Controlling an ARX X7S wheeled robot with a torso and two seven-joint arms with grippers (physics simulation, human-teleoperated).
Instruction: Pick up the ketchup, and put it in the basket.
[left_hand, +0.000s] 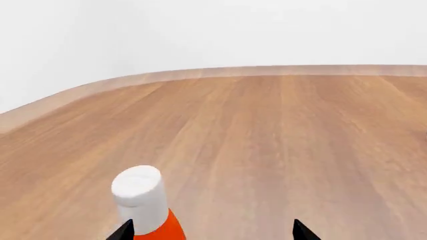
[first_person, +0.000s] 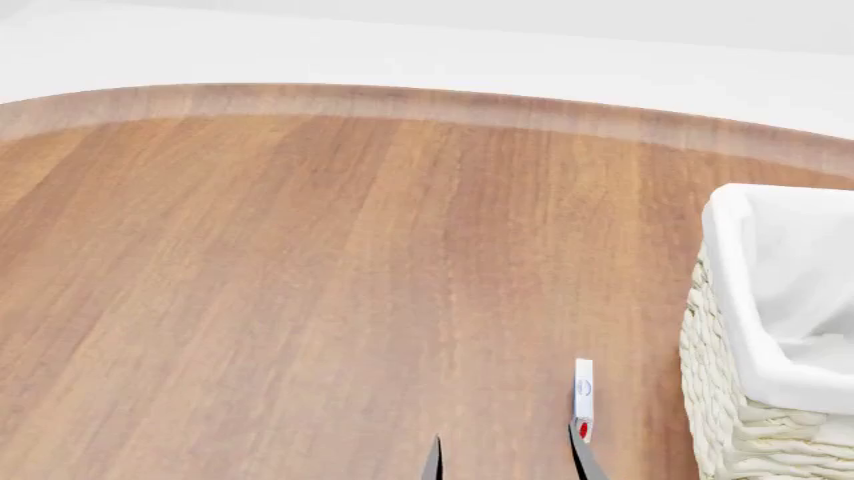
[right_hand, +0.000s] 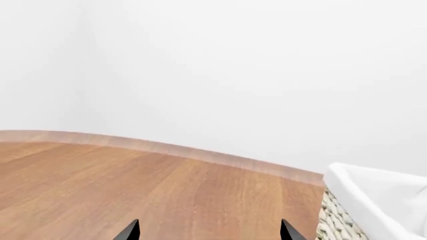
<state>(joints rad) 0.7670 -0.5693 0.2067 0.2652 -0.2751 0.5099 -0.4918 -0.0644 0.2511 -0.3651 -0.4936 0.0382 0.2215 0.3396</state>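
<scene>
Worktop: smooth wood-grain board, rounded far edge, pale lip. One basket at the right edge, chunky cream wicker, white cloth liner folded over its rim. One ketchup, orange-red plastic with a tall white cylindrical cap, standing between the left gripper tips, nearer one tip; whether it touches that tip cannot be told. Left gripper spread wide. Right gripper likewise spread, nothing between its two dark tips. One small white-and-red box near the front edge, just beside the basket.
</scene>
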